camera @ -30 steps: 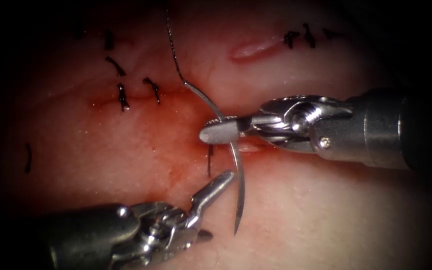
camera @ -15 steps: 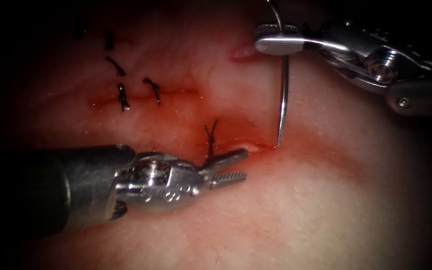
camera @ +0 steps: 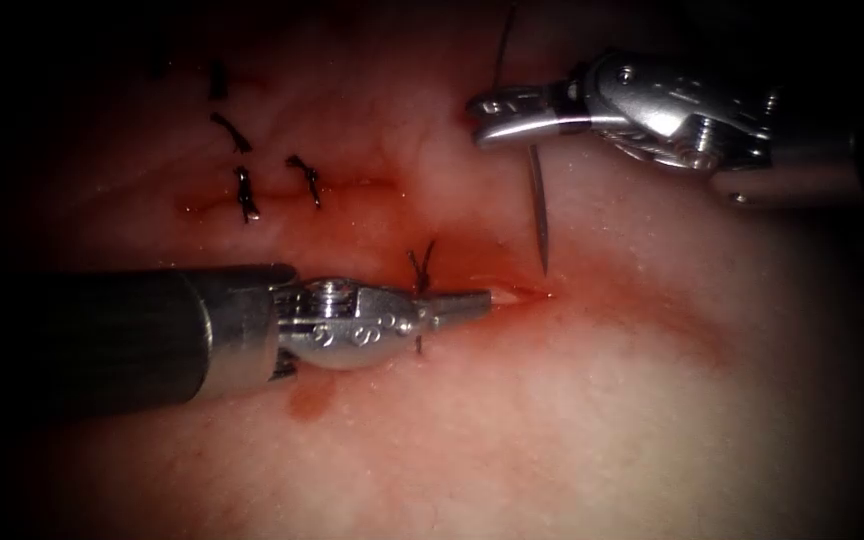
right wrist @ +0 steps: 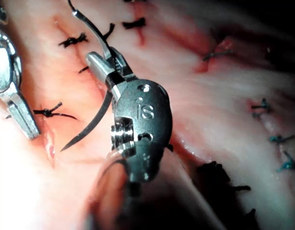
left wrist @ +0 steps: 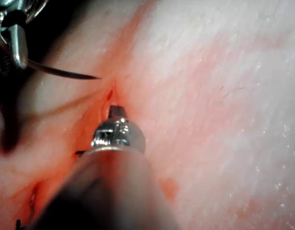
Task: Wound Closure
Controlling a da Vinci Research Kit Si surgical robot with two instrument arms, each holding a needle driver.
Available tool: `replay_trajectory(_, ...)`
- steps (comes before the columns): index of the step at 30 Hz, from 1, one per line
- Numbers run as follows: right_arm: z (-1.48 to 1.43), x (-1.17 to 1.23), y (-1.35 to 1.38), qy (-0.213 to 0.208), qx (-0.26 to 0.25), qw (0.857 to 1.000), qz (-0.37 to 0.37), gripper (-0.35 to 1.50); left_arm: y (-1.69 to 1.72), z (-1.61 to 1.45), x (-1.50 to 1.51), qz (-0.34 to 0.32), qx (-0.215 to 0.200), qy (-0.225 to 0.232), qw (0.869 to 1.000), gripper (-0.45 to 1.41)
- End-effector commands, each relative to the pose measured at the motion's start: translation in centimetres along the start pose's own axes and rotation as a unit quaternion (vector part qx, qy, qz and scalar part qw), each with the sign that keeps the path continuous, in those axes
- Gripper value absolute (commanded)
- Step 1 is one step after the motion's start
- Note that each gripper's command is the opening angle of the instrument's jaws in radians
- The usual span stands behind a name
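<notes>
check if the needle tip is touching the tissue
Apart. In the right wrist view the needle tip hangs clear above the tissue; the left wrist view shows it off the surface too.

The right gripper covers the part of the needle it clamps, and the thread above it runs off into the dark. The left gripper hides the near end of the cut; whether its tips pinch the tissue cannot be told.
</notes>
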State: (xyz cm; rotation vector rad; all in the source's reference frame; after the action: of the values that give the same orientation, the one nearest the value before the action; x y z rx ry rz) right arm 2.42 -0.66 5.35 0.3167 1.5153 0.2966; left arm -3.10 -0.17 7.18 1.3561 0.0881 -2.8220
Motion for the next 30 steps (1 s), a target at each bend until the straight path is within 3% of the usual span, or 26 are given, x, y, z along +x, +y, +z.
replay_trajectory(1, 0.10, -0.09, 0.12, 0.004, -0.007, 1.000, -0.008, -0.35, 0.00, 0.10, -0.02, 0.000, -0.003, -0.006, 1.000, -0.43)
replay_trajectory(6, 0.07, -0.31, 0.24, 0.019, -0.048, 0.998, -0.026, -0.35, 0.19, 0.21, -0.11, -0.001, -0.027, -0.034, 0.999, -0.32)
replay_trajectory(13, 0.19, -0.33, 0.31, 0.026, -0.075, 0.996, -0.031, -0.35, 0.26, 0.27, -0.20, -0.008, -0.040, -0.048, 0.998, -0.20)
replay_trajectory(30, 0.24, -0.36, 0.24, 0.028, -0.078, 0.996, -0.034, -0.35, 0.27, 0.24, -0.22, -0.009, -0.044, -0.050, 0.998, -0.18)
